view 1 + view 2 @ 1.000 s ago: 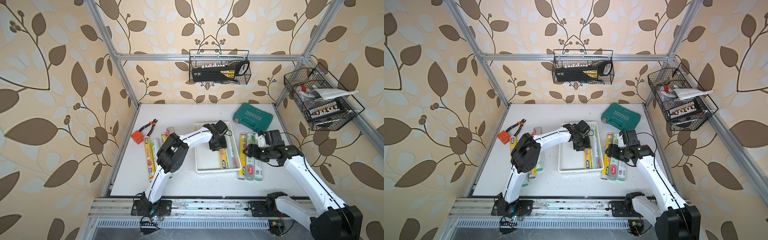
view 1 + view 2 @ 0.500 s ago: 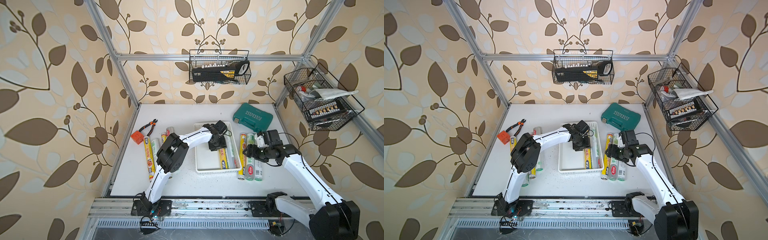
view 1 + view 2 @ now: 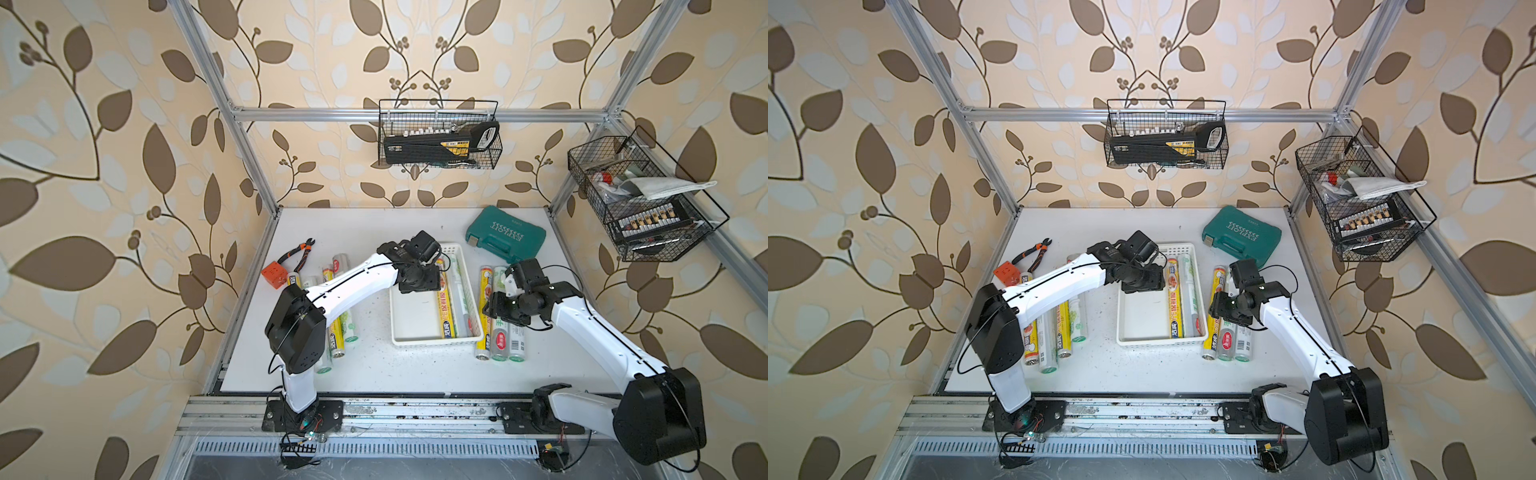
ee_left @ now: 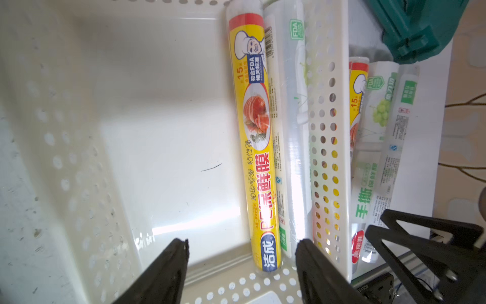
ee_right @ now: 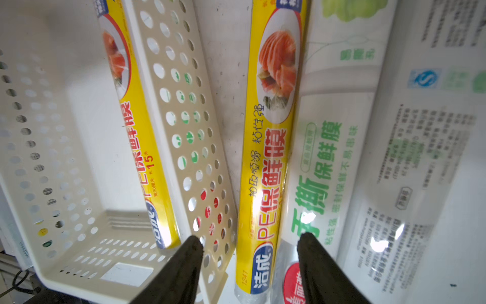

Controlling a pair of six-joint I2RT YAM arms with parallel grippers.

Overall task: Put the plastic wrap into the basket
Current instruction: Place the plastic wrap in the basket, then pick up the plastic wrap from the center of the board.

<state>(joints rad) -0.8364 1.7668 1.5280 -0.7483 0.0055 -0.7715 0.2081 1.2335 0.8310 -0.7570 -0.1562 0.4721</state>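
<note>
The right fingers (image 5: 184,271) stand spread astride a yellow-labelled roll of plastic wrap (image 5: 265,184) lying on the white desk (image 5: 226,65); neither finger seems to touch it yet. Just outside one finger rises the perforated wall of the shallow white plastic basket (image 5: 184,118), with only a narrow strip of desk between wall and roll. The other finger sits over the seam where a white roll with green print (image 5: 320,171) lies against the yellow one.

The roll should be light and stiff along its length. Its glossy film looks slippery, though, and a round body is likely to turn under an uneven squeeze. A pinch across mid-length would probably keep it level. The seam-side finger has little room and may nudge the neighbouring roll.

The left fingers (image 4: 168,271) are spread and empty, hanging over the basket's end. Between them, lower down, a second yellow roll (image 4: 259,158) rests on the basket floor against a clear green-printed roll (image 4: 292,131) by the wall. Beyond the finger away from those two, the floor is bare and wide, though the rim must be cleared first. Farther out, several more rolls (image 3: 1064,328) lie beside the left arm, and a teal plastic case (image 3: 505,235) sits past the basket.
</note>
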